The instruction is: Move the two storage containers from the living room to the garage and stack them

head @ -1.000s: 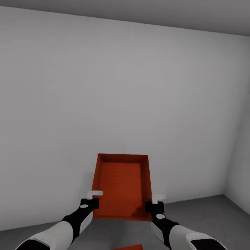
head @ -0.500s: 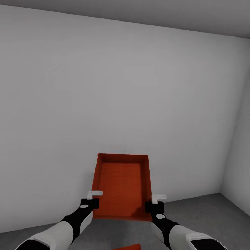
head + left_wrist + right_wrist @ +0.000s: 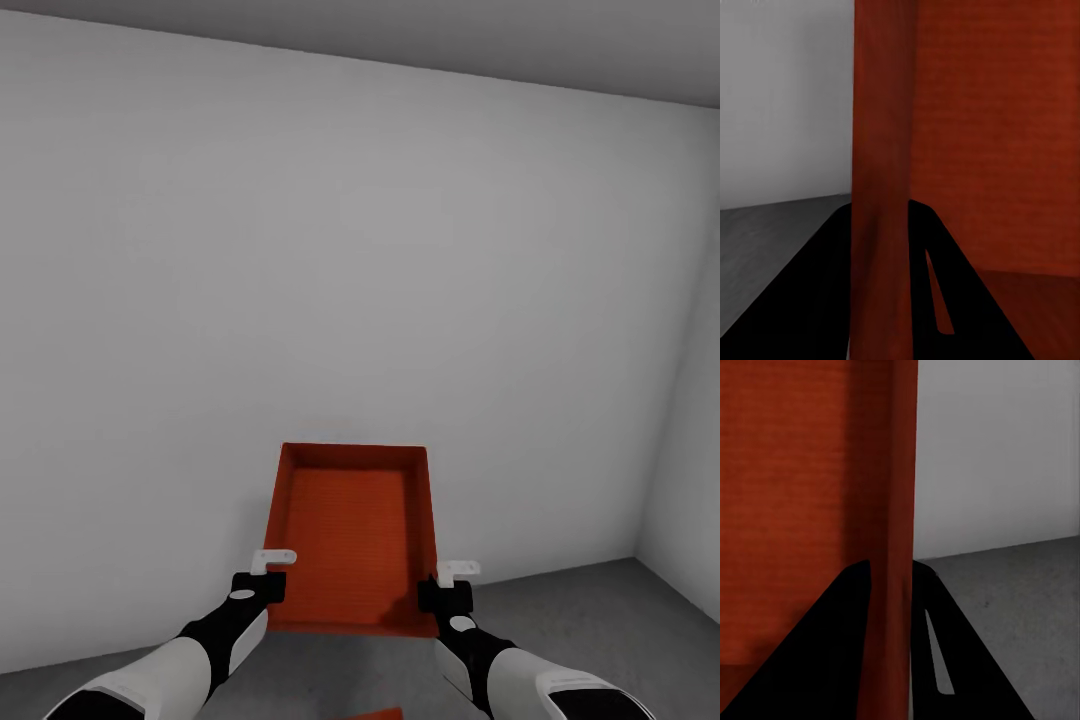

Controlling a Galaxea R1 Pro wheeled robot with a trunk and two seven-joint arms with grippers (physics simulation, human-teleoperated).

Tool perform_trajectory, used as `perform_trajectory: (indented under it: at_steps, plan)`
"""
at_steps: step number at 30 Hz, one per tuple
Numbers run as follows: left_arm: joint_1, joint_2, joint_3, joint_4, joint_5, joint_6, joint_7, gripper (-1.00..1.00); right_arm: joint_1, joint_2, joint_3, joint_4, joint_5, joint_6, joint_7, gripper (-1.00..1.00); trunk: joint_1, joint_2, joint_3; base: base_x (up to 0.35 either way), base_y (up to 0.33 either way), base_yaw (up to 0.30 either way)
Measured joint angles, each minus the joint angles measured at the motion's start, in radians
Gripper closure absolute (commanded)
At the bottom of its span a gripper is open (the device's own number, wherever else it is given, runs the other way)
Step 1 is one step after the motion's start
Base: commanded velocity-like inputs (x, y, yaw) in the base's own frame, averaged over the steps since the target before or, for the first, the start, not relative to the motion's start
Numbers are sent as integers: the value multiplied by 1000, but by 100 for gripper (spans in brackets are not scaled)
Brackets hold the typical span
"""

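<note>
Container was held off the grey floor, facing a pale wall. Left gripper pinched its left side wall; right gripper pinched the right wall. Second container's edge showed below.

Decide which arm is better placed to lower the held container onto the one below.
Neither alone: left end effector and right end effector each clamp a side wall of the container.
</note>
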Motion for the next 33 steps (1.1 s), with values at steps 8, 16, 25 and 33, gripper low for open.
perform_trajectory:
  at_steps: [8,16,25,33]
  plan:
    - [0,0,0,0,0,0,0,100,0,0,0,0,0,0,0,100,0,0,0,131,-80,0]
    - [0,0,-1,0,2,0,1,100,0,0,-1,0,1,0,0,100,0,0,0,5,-5,0]
    - [0,0,1,1,-6,0,0,100,0,0,0,0,1,3,0,100,1,0,0,-105,-193,0]
    - [0,0,2,2,-7,0,0,100,0,0,1,0,0,4,0,100,0,0,0,-59,-117,5]
